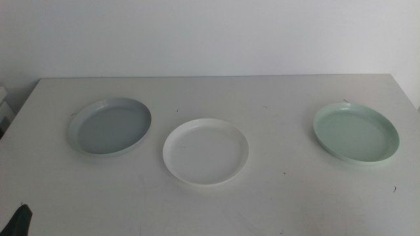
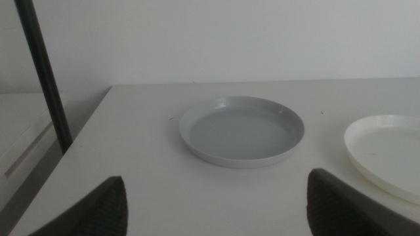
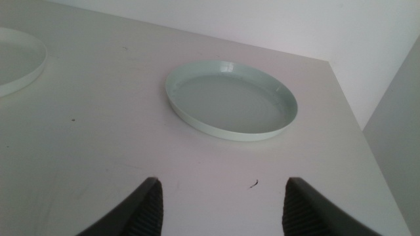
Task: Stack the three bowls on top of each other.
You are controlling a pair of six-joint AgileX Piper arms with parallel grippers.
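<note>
Three shallow bowls lie apart on the white table (image 1: 216, 210). The grey-blue bowl (image 1: 109, 125) is at the left, the white bowl (image 1: 205, 152) in the middle nearer the front, the mint green bowl (image 1: 356, 132) at the right. My left gripper (image 2: 216, 203) is open and empty, back from the grey-blue bowl (image 2: 241, 131); the white bowl's edge (image 2: 387, 154) shows beside it. Only its tip (image 1: 20, 219) shows at the middle view's bottom left. My right gripper (image 3: 223, 206) is open and empty, back from the mint green bowl (image 3: 230, 99). The right arm is out of the middle view.
A dark vertical pole (image 2: 46, 75) stands past the table's left edge. A white wall rises behind the table. The table's right edge (image 3: 351, 111) runs close to the mint green bowl. Small dark specks (image 3: 253, 184) mark the tabletop.
</note>
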